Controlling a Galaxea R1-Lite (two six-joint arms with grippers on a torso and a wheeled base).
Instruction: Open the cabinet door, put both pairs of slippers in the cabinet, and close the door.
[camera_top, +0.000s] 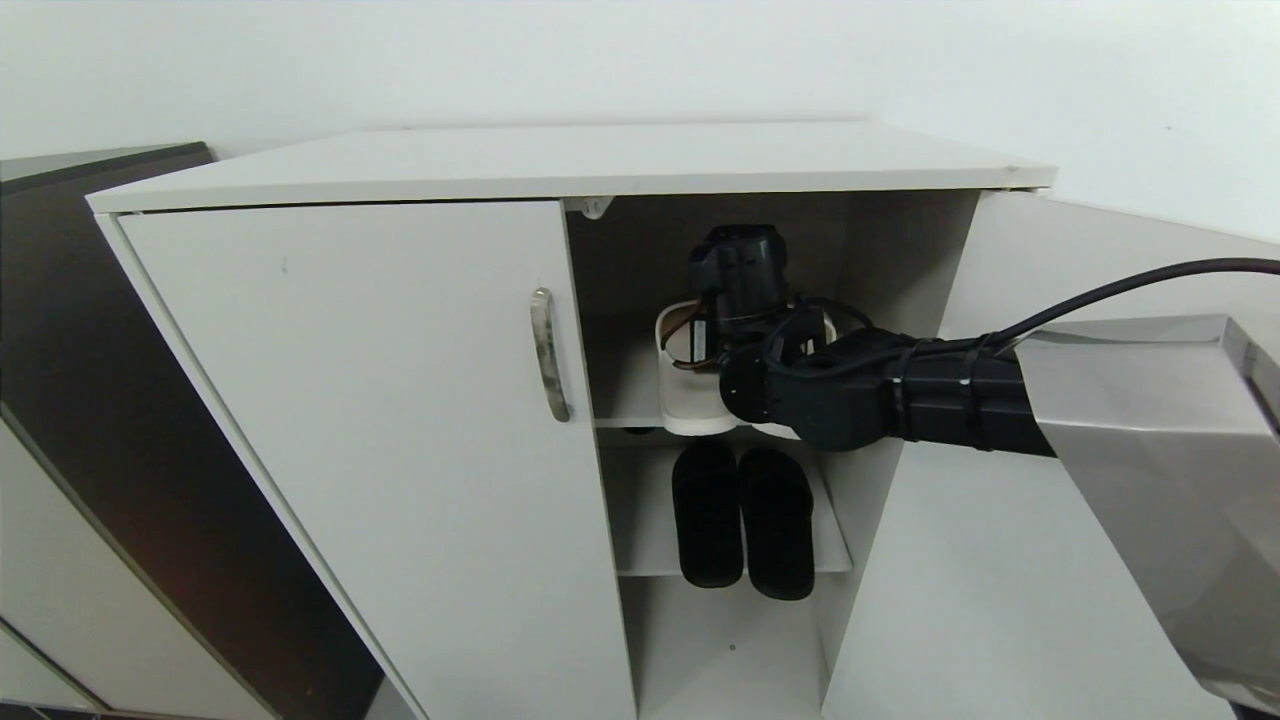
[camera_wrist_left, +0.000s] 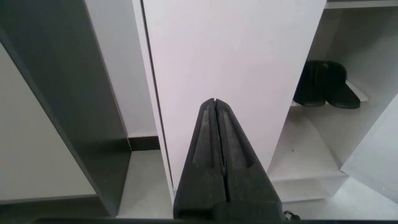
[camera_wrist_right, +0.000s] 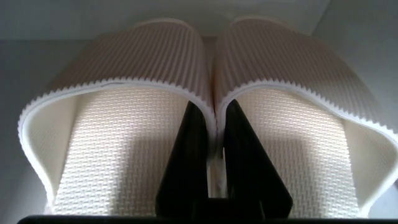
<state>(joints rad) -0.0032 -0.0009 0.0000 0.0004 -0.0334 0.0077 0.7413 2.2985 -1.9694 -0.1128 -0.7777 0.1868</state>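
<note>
White slippers sat on the upper shelf of the cabinet, pinched by the right gripper; black slippers lay 1 shelf lower. Left gripper was pressed together, facing the closed door.

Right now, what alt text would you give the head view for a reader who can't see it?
The right gripper is inside the open right half of a white cabinet, shut on a pair of white slippers at the upper shelf. A pair of black slippers lies on the lower shelf; the left door is closed.
</note>
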